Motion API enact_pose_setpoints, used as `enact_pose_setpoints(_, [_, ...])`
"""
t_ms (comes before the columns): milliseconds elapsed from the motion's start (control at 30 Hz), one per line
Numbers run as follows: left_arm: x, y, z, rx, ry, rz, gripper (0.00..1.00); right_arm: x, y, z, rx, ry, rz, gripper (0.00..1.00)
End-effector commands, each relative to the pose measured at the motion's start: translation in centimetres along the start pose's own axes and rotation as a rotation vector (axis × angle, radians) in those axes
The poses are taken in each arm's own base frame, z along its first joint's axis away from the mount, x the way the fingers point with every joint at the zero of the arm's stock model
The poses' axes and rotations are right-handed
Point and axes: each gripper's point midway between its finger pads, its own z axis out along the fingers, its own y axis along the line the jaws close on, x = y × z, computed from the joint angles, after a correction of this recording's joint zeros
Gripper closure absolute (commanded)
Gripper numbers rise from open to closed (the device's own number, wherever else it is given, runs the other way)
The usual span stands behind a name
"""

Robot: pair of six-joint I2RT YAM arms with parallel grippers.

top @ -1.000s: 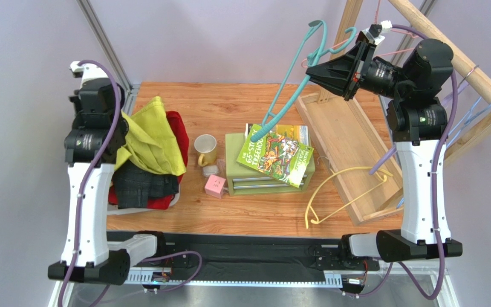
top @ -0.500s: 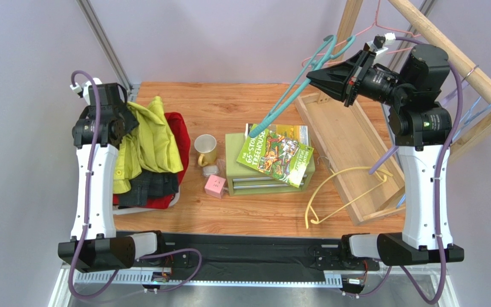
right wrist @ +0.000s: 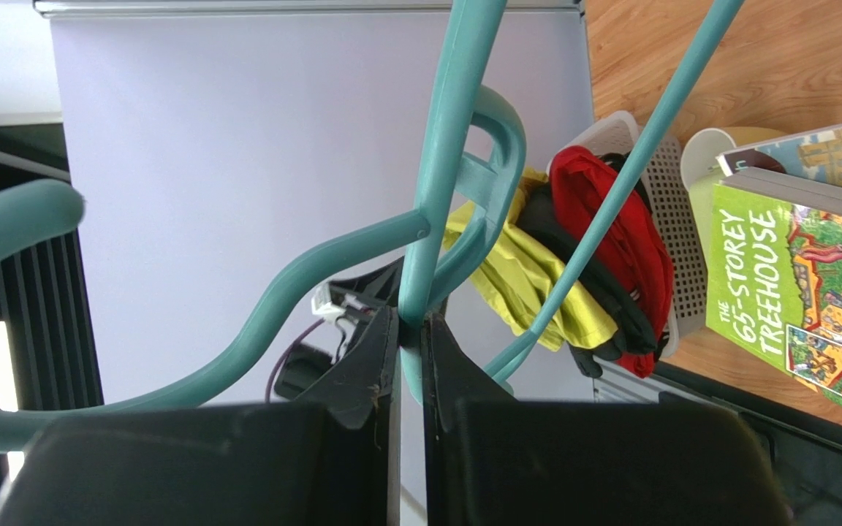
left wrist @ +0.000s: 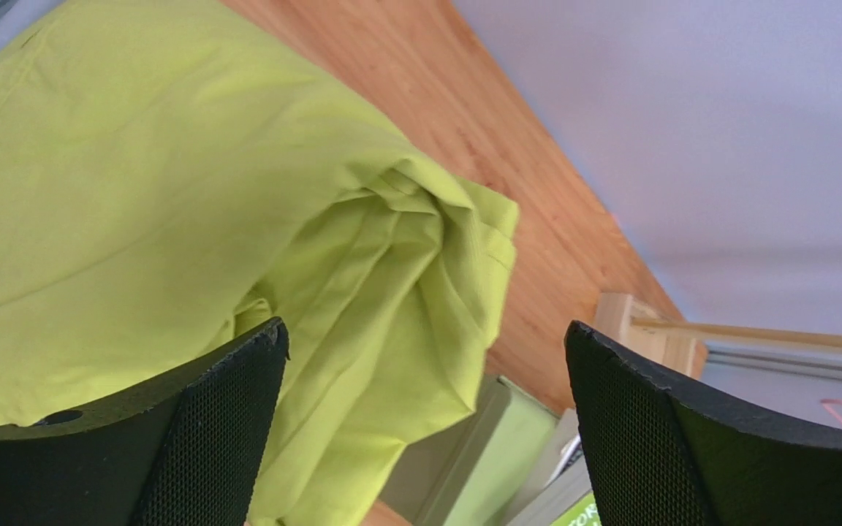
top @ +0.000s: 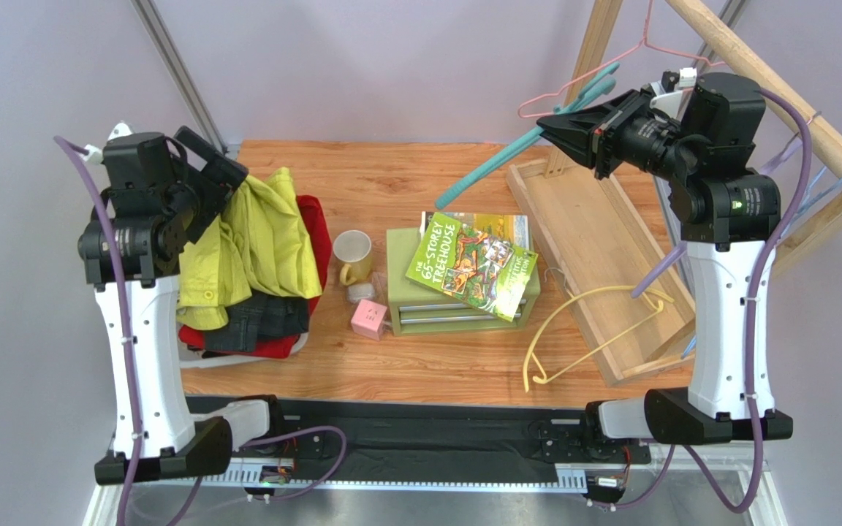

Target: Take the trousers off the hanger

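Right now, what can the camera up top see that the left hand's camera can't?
Only the top view shows the right gripper shut on the teal hanger, plus the yellow hanger, the mug, the pink cube and the red trousers. Only the left wrist view shows the left gripper from close up, its jaws wide apart with nothing between them. Both show the yellow-green trousers and the wooden table.

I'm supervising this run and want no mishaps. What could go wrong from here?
The yellow-green trousers lie heaped high on the pile of garments, under the open left gripper; they might slide off. The right gripper pinches the teal hanger aloft; swinging, it could snag the pink hanger.
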Motion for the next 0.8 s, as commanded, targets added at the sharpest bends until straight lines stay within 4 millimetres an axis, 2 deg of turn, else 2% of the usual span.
enact_pose_setpoints(0, [-3.6,-3.7,-4.7,0.17,-0.14,-0.049,0.01,0.0,0.4,-0.7,0.001,-0.035,-0.04,1.0])
enact_pose_setpoints(67, [-4.0,-5.8,-5.6,0.269,-0.139,-0.035,0.01,0.1,0.4,-0.8,0.0,-0.031,-0.045,1.0])
enact_pose_setpoints(100, [-5.1,-7.7,-6.6,0.356,-0.172,-0.031,0.01,0.0,0.3,-0.6,0.005,-0.031,-0.043,1.0])
enact_pose_setpoints(133, [-4.4,-9.9,-7.5,0.481,-0.123,0.002,0.01,0.0,0.2,-0.7,0.011,-0.031,-0.041,1.0])
enact_pose_setpoints(167, [-4.2,-11.6,-7.1,0.55,-0.09,0.022,0.01,0.0,0.1,-0.7,0.014,-0.03,-0.04,1.0])
enact_pose_setpoints(200, [-4.8,-13.9,-8.4,0.653,-0.1,0.039,0.01,0.1,0.1,-0.7,0.015,-0.031,-0.037,1.0])
enact_pose_setpoints(233, [-4.0,-15.8,-9.5,0.754,-0.058,0.093,0.01,0.0,0.0,-0.7,0.02,-0.033,-0.036,1.0])
enact_pose_setpoints(267, [-2.3,-18.3,-9.2,0.832,0.008,0.146,0.01,0.0,0.0,-0.7,0.019,-0.035,-0.032,1.0])
enact_pose_setpoints(300, [-2.6,-20.2,-11.4,0.922,-0.027,0.217,0.01,0.0,0.0,-0.7,0.019,-0.037,-0.031,1.0])
enact_pose_setpoints(333, [-1.6,-21.7,-12.4,0.998,-0.002,0.261,0.01,-0.1,-0.1,-0.7,0.025,-0.038,-0.026,1.0])
enact_pose_setpoints(367, [0.6,-23.7,-12.8,1.081,0.061,0.302,0.02,-0.1,0.0,-0.7,0.025,-0.042,-0.02,1.0])
enact_pose_setpoints(400, [0.9,-25.2,-14.2,1.166,0.046,0.333,0.02,-0.1,0.1,-0.8,0.022,-0.045,-0.016,1.0])
enact_pose_setpoints(433, [2.2,-26.2,-15.6,1.262,0.086,0.373,0.02,-0.1,0.1,-0.8,0.024,-0.047,-0.015,1.0])
enact_pose_setpoints(467, [4.7,-27.6,-16.4,1.342,0.141,0.414,0.03,-0.2,0.2,-0.9,0.025,-0.056,-0.018,1.0])
enact_pose_setpoints(533, [6.3,-28.8,-18.8,1.463,0.094,0.542,0.03,-0.1,0.2,-1.2,0.031,-0.062,-0.015,1.0])
enact_pose_setpoints(567, [8.3,-29.6,-20.6,1.535,0.113,0.584,0.03,-0.1,0.2,-1.3,0.03,-0.066,-0.011,1.0])
enact_pose_setpoints(633, [10.2,-29.8,-20.5,1.538,0.081,0.675,0.03,0.0,0.4,-1.6,0.024,-0.069,-0.013,1.0])
enact_pose_setpoints(667, [11.7,-30.1,-21.1,1.567,0.099,0.699,0.04,0.2,0.5,-1.8,0.021,-0.071,-0.013,1.0])
enact_pose_setpoints(733, [12.9,-30.3,-20.8,1.558,0.077,0.747,0.03,0.4,0.5,-2.1,0.02,-0.073,-0.01,1.0])
enact_pose_setpoints(767, [14.2,-30.6,-21.2,1.587,0.059,0.802,0.03,0.4,0.6,-2.2,0.019,-0.075,-0.009,1.0])
